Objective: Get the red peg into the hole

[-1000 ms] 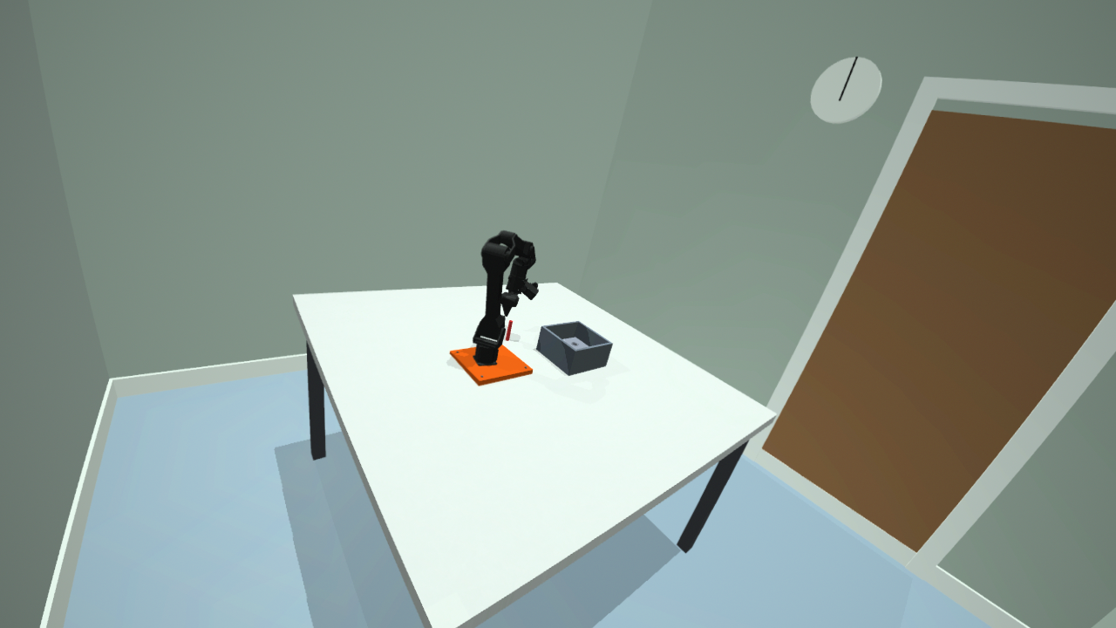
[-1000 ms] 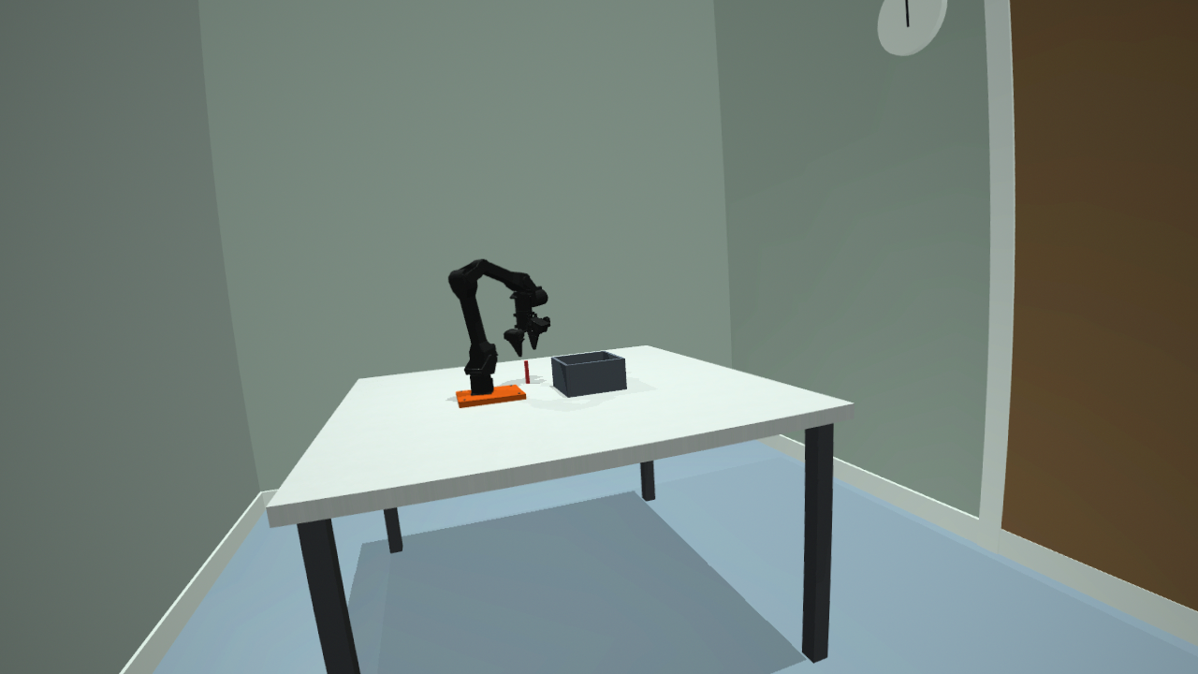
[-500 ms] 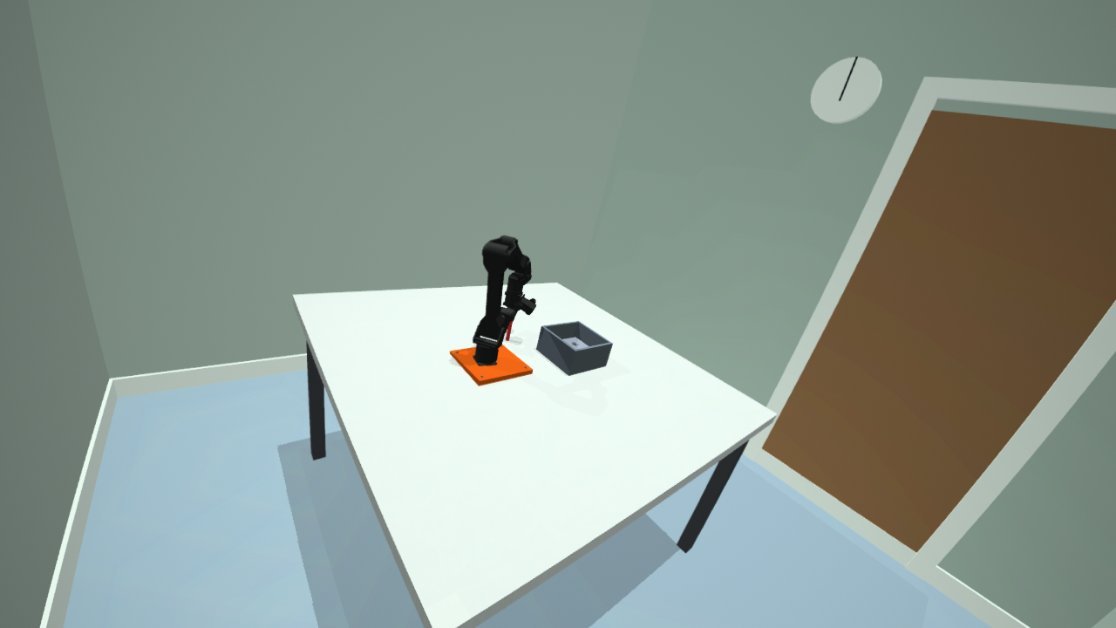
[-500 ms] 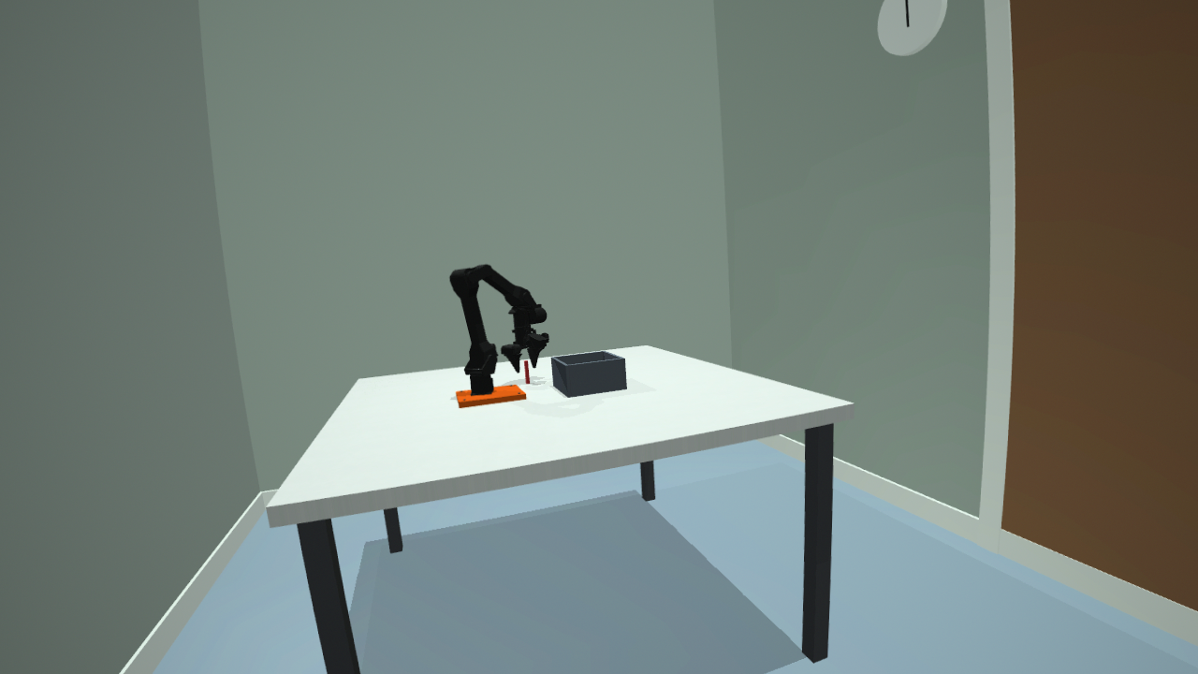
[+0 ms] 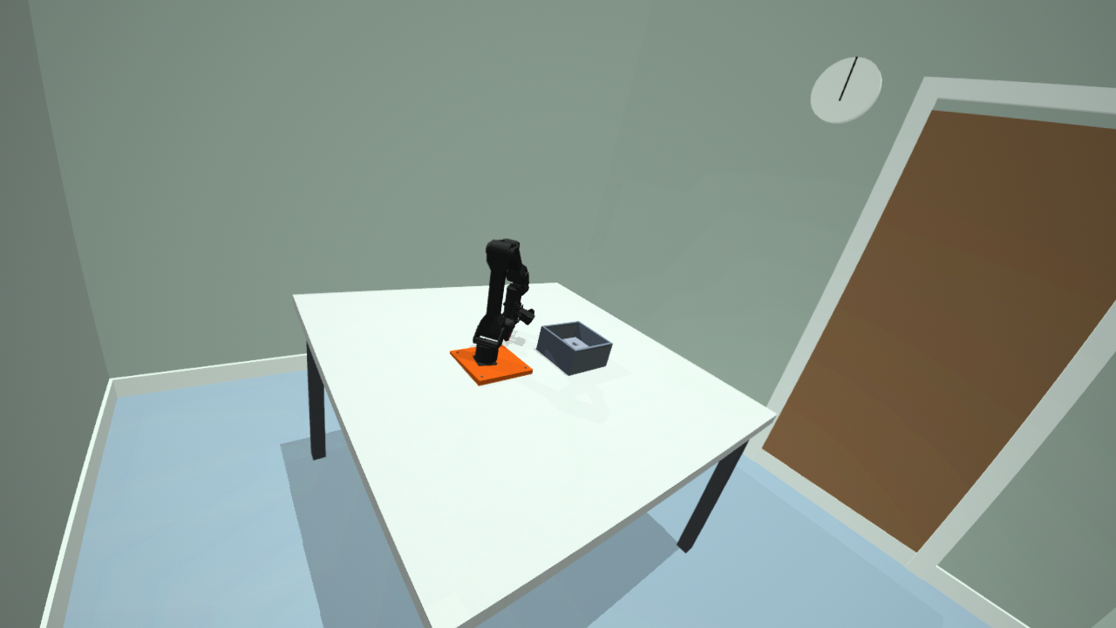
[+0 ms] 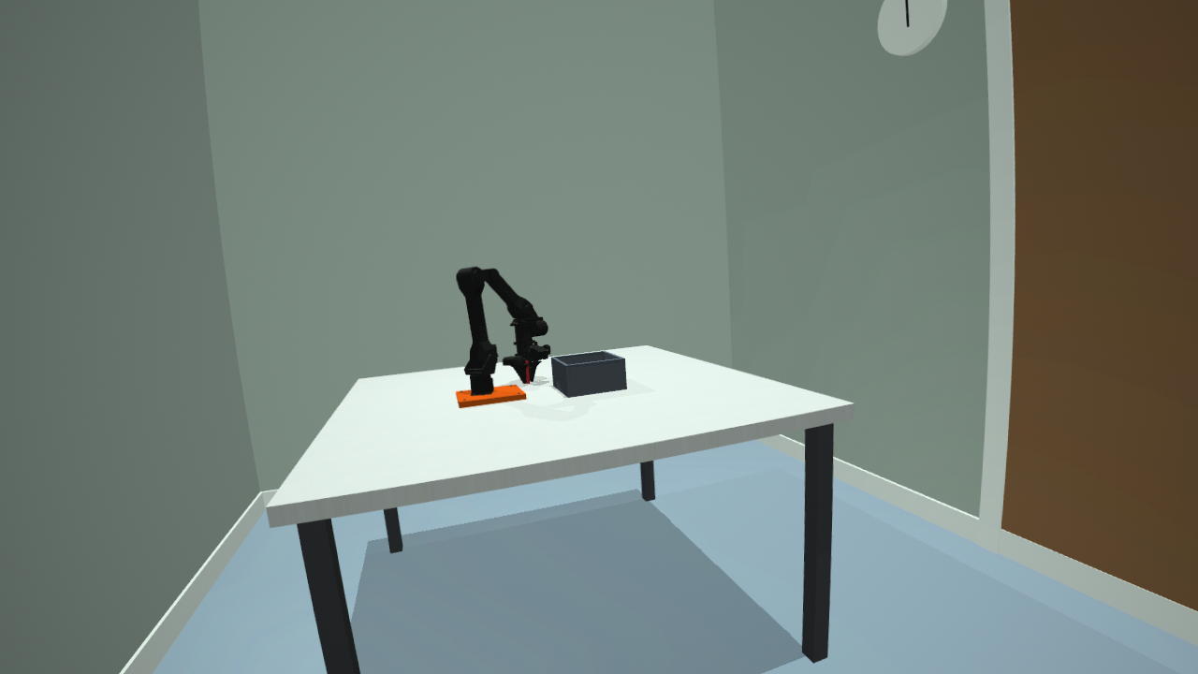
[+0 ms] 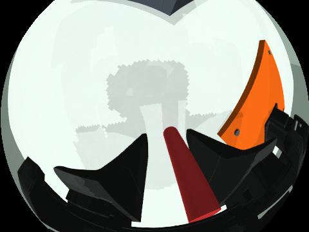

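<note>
With my gripper [image 6: 527,376] [image 7: 167,135] part-open and gripping nothing, I should centre the red peg [image 6: 527,372] [image 7: 190,177] before closing.

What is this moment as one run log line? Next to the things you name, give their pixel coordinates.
tool [image 5: 508,336] [image 6: 527,380] [image 7: 167,135]: part-open | red peg [image 5: 508,336] [image 6: 527,371] [image 7: 193,180]: upright between fingers, gap at one side | dark grey open box [image 5: 555,356] [image 6: 591,376] [image 7: 161,6]: peg outside

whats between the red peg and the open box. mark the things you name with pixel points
Only bare white tabletop [image 6: 542,387], with some shadow on it, lies between the red peg [image 6: 527,372] and the box [image 6: 589,378], seen in the exterior view.
</note>
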